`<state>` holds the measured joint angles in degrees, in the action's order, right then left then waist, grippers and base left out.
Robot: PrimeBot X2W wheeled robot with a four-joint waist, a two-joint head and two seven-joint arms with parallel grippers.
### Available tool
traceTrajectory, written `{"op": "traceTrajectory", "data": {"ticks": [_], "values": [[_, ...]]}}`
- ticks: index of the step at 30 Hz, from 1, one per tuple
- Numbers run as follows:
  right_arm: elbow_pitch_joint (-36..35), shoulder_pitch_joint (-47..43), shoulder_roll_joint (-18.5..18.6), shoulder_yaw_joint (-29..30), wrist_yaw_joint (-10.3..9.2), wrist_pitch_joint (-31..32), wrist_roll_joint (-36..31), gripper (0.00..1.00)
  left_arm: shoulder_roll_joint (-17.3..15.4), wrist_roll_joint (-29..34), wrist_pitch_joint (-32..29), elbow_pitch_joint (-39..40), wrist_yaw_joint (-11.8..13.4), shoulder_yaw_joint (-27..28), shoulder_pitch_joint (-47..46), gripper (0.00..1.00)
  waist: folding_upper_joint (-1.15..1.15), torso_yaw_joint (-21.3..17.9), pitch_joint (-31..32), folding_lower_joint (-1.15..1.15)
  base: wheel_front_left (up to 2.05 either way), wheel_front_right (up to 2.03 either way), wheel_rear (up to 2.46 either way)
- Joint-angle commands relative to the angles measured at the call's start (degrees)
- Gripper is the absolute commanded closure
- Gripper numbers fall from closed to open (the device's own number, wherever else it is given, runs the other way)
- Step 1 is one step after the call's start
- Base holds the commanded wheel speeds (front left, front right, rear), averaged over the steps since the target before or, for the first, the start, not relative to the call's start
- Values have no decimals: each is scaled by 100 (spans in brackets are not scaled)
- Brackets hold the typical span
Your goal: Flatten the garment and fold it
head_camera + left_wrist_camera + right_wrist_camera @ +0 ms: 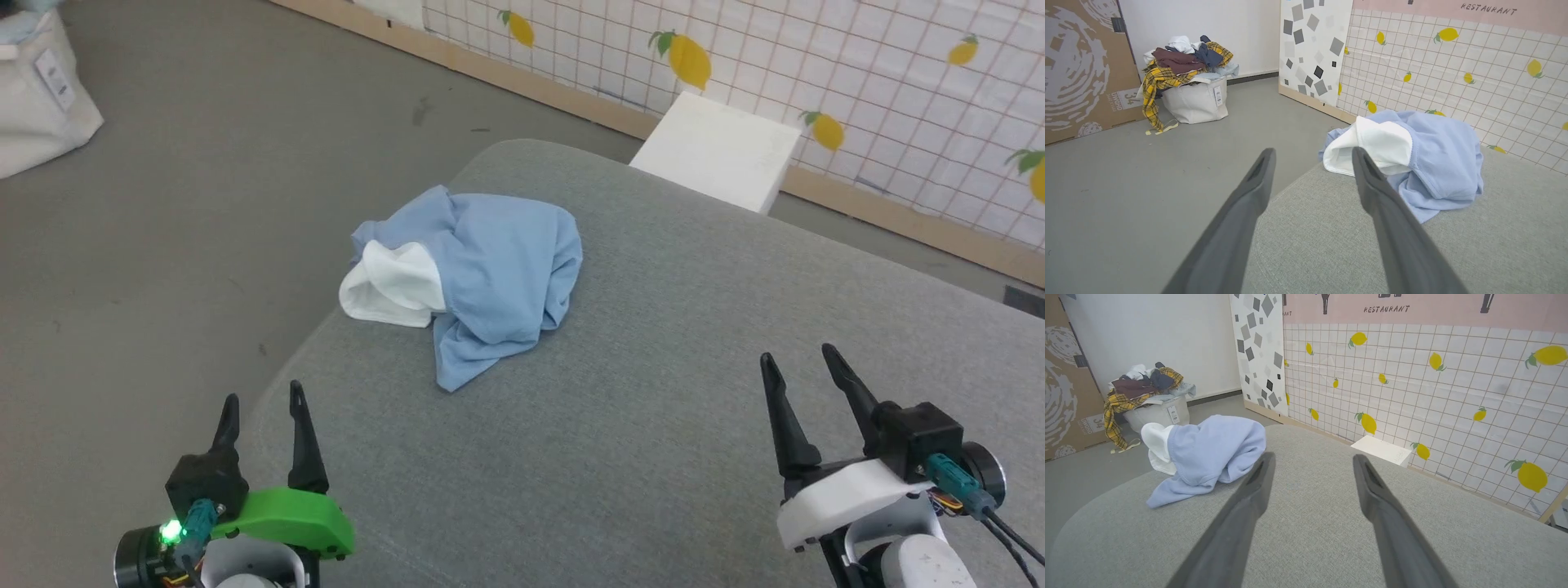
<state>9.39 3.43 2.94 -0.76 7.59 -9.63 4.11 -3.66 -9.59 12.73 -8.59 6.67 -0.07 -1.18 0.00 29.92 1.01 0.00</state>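
Observation:
The garment (490,273) is a light blue T-shirt crumpled in a heap near the left edge of a grey padded surface (653,408), with a white inner panel (392,286) turned out on its left side. It also appears as a bunched garment (1437,163) ahead of the left fingers and as the same heap (1208,453) to the left of the right fingers. My left gripper (263,400) is open at the lower left, short of the heap. My right gripper (798,353) is open at the lower right, well clear of the fabric. Neither holds anything.
A white box (718,151) stands on the floor beyond the surface's far edge, by a lemon-patterned tiled wall (816,65). A white bag full of clothes (1188,90) sits on the grey floor to the left, next to a cardboard panel (1081,69).

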Motion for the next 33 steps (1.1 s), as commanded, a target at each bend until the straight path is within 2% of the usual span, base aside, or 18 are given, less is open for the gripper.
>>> {"op": "traceTrajectory", "data": {"ticks": [1, 15, 21, 26, 31, 33], "values": [[37, 104, -5, -20, -9, -68, 38, 0, 4, -60, 62, -29, 50, 23, -78, 0, 0, 79, -1, 0, 0, 0, 0], [138, 189, -6, -8, -10, -167, 66, 0, 24, -192, 226, -58, 174, 109, -63, 0, 0, 314, -55, 0, 0, 0, 0], [101, 241, -6, -23, -10, -141, 71, 0, 34, -256, 227, -47, 131, 112, -133, 0, 0, 180, -185, 0, 0, 0, 0], [-11, 389, -6, -10, -10, -75, 5, 0, -26, -476, 96, -157, -230, -7, -792, 0, 0, -38, -564, 0, 0, 0, 0], [-237, 671, -6, -34, -10, 46, -177, 0, -177, -864, -663, -518, -631, -58, -2075, 0, 0, -429, -1266, 0, 0, 0, 0], [-306, 802, -6, -24, -10, 69, -232, 0, -247, -1093, -1170, -768, -773, -42, -2650, 0, 0, -619, -1580, 0, 0, 0, 0]]}}
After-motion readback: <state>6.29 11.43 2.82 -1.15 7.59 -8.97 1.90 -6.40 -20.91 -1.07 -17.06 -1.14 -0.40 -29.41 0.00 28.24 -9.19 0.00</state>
